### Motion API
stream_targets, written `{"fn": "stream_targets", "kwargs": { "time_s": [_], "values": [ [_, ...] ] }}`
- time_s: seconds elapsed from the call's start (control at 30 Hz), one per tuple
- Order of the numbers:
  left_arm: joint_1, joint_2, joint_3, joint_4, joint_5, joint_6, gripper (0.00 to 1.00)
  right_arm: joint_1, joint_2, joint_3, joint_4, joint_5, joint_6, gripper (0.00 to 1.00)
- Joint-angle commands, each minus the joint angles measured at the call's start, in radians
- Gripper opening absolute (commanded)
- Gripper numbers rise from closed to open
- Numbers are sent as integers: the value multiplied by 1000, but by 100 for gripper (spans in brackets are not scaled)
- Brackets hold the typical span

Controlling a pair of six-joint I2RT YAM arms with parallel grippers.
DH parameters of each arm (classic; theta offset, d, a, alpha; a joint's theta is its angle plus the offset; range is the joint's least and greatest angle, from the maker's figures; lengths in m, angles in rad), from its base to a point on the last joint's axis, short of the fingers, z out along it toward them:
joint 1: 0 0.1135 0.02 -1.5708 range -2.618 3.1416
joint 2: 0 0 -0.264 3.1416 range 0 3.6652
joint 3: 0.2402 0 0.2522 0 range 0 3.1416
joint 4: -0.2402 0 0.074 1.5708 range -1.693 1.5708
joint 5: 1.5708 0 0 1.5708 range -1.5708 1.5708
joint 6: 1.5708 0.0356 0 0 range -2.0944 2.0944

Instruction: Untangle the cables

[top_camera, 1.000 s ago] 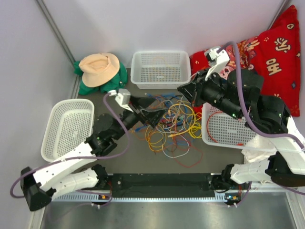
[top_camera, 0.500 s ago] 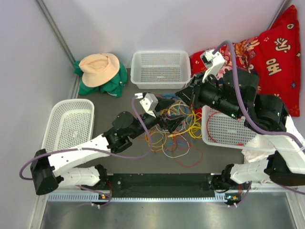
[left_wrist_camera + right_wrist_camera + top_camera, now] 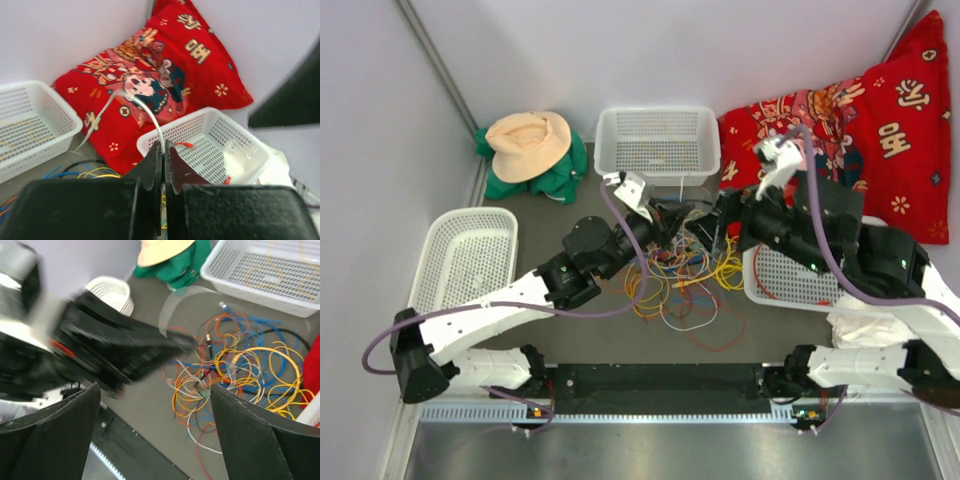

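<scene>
The cables (image 3: 688, 268) lie in a loose tangle of yellow, orange, blue, red, white and black loops on the grey table between the two arms. My left gripper (image 3: 163, 145) reaches over the heap's far edge. It is shut on a thin white cable (image 3: 148, 114), which arches up out of the fingertips and drops to the left. In the top view the left gripper (image 3: 677, 222) sits just left of the right gripper (image 3: 724, 216). My right gripper (image 3: 154, 386) hangs wide open above the tangle (image 3: 240, 360), with nothing between its fingers.
A white basket (image 3: 657, 143) stands at the back, another (image 3: 463, 268) at the left. A third (image 3: 800, 275) at the right holds a red cord (image 3: 186, 145). A red cushion (image 3: 865, 110) lies back right. A tan hat on green cloth (image 3: 528, 142) lies back left.
My left arm has swung right across the heap and shut on the white cable. My right gripper has opened and moved down and towards the front.
</scene>
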Motion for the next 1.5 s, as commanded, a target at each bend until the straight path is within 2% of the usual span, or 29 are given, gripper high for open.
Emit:
{"fn": "stream_targets", "kwargs": {
  "time_s": [0.0, 0.03, 0.07, 0.13, 0.3, 0.37, 0.6, 0.73, 0.87, 0.93, 0.97, 1.03, 1.07, 1.27, 1.47],
  "values": [
    [6, -51, 179, -144, -143, -74, 0, -5, -202, -208, 149, 163, 19, 92],
    [5, -45, 256, -225, -164, -97, 0, -7, -239, -336, 188, 169, 23, 92],
    [5, -36, 297, -260, -188, -105, 0, -7, -315, -400, 278, 154, 28, 92],
    [5, -10, 398, -338, -199, -119, 0, -7, -367, -557, 350, 122, 29, 90],
    [5, 45, 576, -440, -195, -137, 0, -7, -359, -739, 499, 36, 22, 88],
    [5, 58, 614, -477, -189, -142, 0, -7, -336, -767, 547, 27, 2, 88],
    [5, 65, 667, -498, -176, -165, 0, -7, -227, -882, 965, 38, -75, 88],
    [6, 75, 677, -521, -178, -168, 0, -7, -94, -871, 1175, 27, -98, 88],
    [5, 73, 676, -524, -176, -171, 0, -7, 18, -845, 1277, 77, -107, 87],
    [5, 72, 677, -524, -173, -180, 0, -13, 55, -835, 1314, 90, -107, 78],
    [5, 67, 677, -528, -173, -180, 0, -16, 87, -836, 1346, 91, -104, 52],
    [5, 64, 685, -534, -189, -170, 0, -24, 104, -830, 1343, 120, -89, 17],
    [5, 59, 699, -540, -219, -162, 0, -24, 106, -818, 1278, 131, -83, 0],
    [5, 62, 809, -537, -327, -44, 0, -25, -8, -931, 1086, 189, -18, 0],
    [5, 82, 900, -486, -370, 39, 0, -25, -206, -1075, 928, 229, 81, 0]
  ]
}}
